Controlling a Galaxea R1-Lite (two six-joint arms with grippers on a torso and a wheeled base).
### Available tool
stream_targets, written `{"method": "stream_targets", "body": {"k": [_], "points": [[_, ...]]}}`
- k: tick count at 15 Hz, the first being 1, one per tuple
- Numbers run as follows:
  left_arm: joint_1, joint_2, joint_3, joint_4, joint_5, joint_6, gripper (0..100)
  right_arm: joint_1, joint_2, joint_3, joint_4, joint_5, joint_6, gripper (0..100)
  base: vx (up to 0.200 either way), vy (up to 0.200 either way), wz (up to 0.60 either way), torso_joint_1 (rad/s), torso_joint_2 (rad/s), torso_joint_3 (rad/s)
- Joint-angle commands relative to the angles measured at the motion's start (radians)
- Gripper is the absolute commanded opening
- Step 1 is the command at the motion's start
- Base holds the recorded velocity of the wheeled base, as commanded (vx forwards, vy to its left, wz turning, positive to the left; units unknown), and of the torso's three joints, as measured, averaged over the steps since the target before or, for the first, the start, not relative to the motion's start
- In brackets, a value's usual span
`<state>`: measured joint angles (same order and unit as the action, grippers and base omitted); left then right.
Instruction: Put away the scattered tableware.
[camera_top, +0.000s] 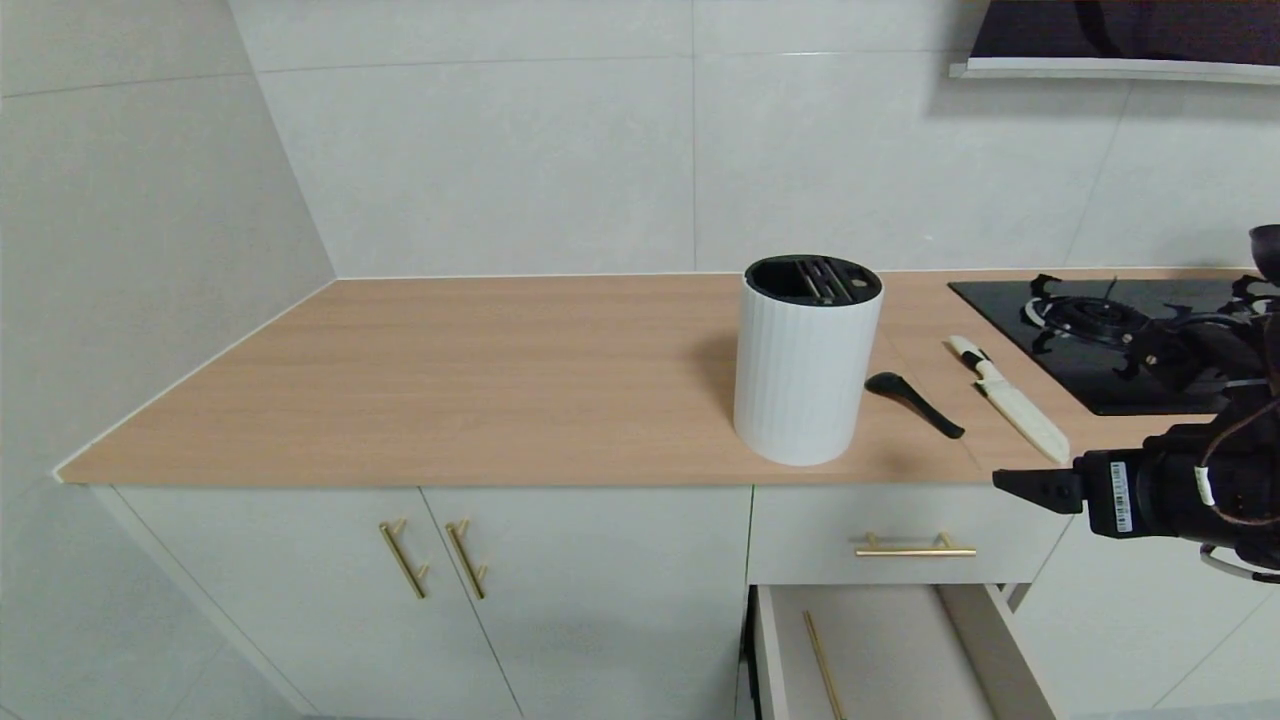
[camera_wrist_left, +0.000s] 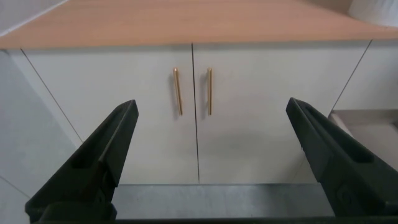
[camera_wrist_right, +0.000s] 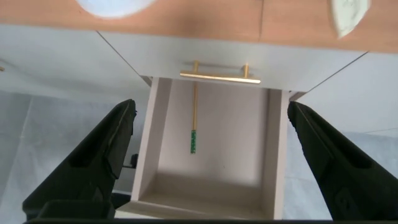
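The wooden countertop (camera_top: 450, 380) carries a white holder (camera_top: 805, 380), black spoon (camera_top: 915, 403), knife (camera_top: 1010, 402) and hob (camera_top: 1050, 345).

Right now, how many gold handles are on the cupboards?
3. Left door handle and right door handle; drawer handle above the open drawer, whose own may be hidden.

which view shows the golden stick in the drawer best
Right wrist view: the thin golden green-tipped stick lies plainly in the open pale drawer. Head view cuts its end off; left wrist view faces white cabinet doors.
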<state>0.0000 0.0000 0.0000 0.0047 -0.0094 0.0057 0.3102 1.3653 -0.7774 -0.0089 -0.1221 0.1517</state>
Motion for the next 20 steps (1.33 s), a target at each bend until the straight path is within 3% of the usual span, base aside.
{"method": "stream_targets", "body": {"k": [1, 4, 6, 9, 11, 12, 13, 20], "points": [[0.000, 0.000, 0.000, 0.000, 0.000, 0.000, 100, 0.000, 0.005, -0.003, -0.006, 0.001, 0.000, 100, 0.000, 0.000, 0.00, 0.080, -0.16, -0.085], [0.000, 0.000, 0.000, 0.000, 0.000, 0.000, 100, -0.013, 0.074, -0.008, -0.120, 0.002, -0.057, 100, 0.000, 0.000, 0.00, 0.017, -0.03, -0.020], [0.000, 0.000, 0.000, 0.000, 0.000, 0.000, 100, -0.066, 0.189, -0.069, -0.272, 0.021, -0.119, 100, 0.000, 0.000, 0.00, 0.000, 0.00, 0.000], [0.000, 0.000, 0.000, 0.000, 0.000, 0.000, 100, -0.135, 0.367, -0.299, -0.307, 0.096, -0.132, 100, 0.000, 0.000, 0.00, 0.000, 0.00, 0.000], [0.000, 0.000, 0.000, 0.000, 0.000, 0.000, 100, -0.184, 0.437, -0.398, -0.309, 0.222, -0.204, 100, 0.000, 0.000, 0.00, 0.000, 0.00, 0.000], [0.000, 0.000, 0.000, 0.000, 0.000, 0.000, 100, -0.195, 0.449, -0.399, -0.312, 0.262, -0.210, 100, 0.000, 0.000, 0.00, 0.000, 0.00, 0.000], [0.000, 0.000, 0.000, 0.000, 0.000, -0.001, 100, -0.224, 0.498, -0.398, -0.318, 0.368, -0.227, 100, 0.000, 0.000, 0.00, 0.000, 0.00, 0.000], [0.000, 0.000, 0.000, 0.000, 0.000, 0.000, 100, -0.266, 0.666, -0.399, -0.411, 0.427, -0.299, 100, 0.000, 0.000, 0.00, 0.000, 0.00, 0.000]]}}
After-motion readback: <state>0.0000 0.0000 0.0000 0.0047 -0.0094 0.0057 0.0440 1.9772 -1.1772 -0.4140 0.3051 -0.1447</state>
